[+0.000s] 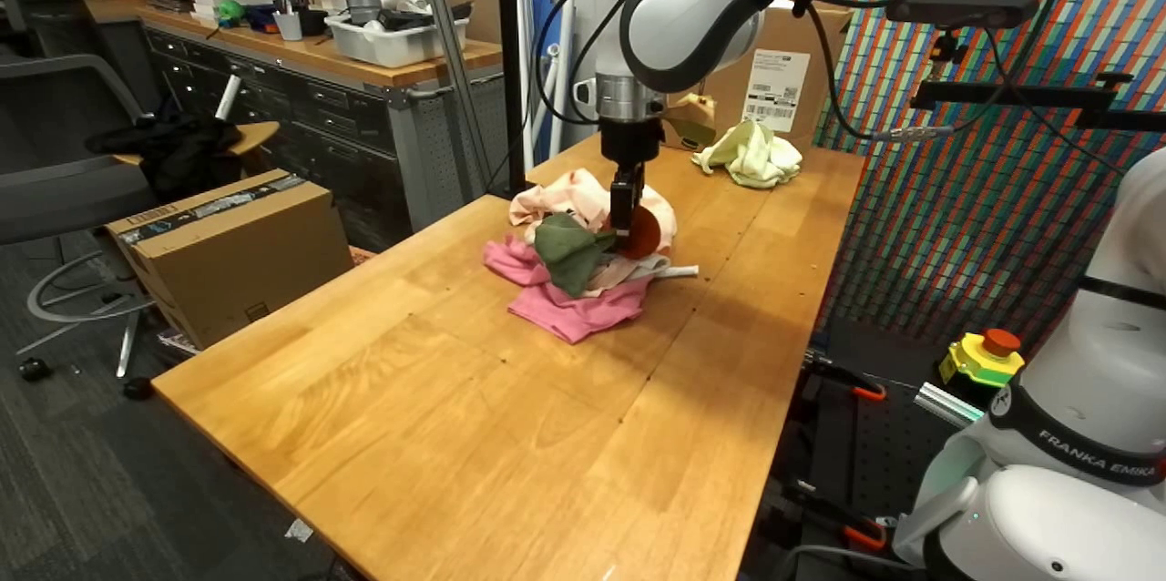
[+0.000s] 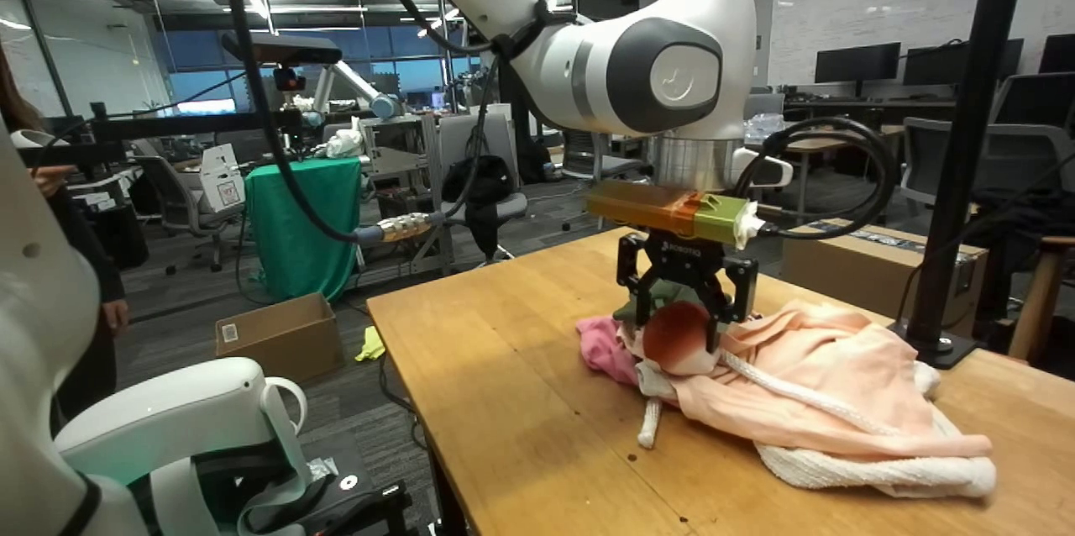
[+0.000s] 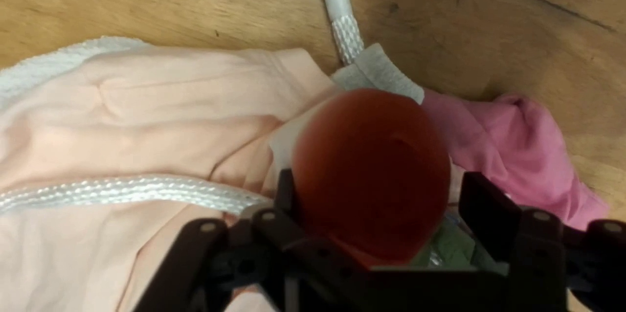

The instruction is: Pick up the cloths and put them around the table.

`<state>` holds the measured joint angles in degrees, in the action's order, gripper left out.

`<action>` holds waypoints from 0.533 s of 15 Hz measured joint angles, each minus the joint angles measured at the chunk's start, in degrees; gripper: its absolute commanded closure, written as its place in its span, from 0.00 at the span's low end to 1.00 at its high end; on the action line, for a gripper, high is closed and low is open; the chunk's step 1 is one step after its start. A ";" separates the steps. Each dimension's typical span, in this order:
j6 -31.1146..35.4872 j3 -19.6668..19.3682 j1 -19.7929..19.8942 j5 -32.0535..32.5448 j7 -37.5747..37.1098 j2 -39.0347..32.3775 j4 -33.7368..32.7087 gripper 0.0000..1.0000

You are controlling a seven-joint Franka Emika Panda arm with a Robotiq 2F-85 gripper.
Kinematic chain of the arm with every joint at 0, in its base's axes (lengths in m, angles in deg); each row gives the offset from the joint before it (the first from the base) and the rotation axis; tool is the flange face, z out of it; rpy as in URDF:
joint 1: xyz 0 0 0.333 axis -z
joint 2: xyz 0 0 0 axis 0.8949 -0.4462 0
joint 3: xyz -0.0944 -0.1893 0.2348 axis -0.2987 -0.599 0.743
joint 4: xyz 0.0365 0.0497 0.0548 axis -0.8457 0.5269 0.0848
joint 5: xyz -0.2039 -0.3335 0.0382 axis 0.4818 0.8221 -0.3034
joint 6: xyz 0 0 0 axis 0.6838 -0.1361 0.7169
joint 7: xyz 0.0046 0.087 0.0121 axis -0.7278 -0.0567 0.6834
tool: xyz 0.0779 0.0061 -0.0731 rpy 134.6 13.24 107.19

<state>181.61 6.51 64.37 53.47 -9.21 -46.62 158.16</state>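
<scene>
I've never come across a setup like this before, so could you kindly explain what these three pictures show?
The big white-and-grey machine is a robot arm, ending in a black pincer. Two pictures are taken from different spots outside the robot; the third, a close-up, is from its wrist. On the wooden table lie a peach cloth with a white cord, a pink cloth and a green cloth, heaped together, and a pale yellow cloth apart, near a cardboard box. In the wrist view, a reddish round thing appears between the pincer's parted fingers; I can't tell whether it is gripped, or what it is.
</scene>
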 measured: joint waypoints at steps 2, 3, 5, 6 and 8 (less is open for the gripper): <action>0.31 -0.01 0.10 0.00 0.00 0.00 0.00 0.62; 0.43 -0.01 0.14 0.00 0.00 0.00 0.00 0.70; 0.56 -0.02 0.18 0.00 0.00 0.00 0.00 0.82; 0.60 -0.02 0.18 0.00 0.00 0.00 0.00 0.90; 0.66 -0.02 0.18 0.00 -0.01 0.00 0.00 0.92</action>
<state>182.26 6.49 64.55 53.47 -9.21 -46.62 158.15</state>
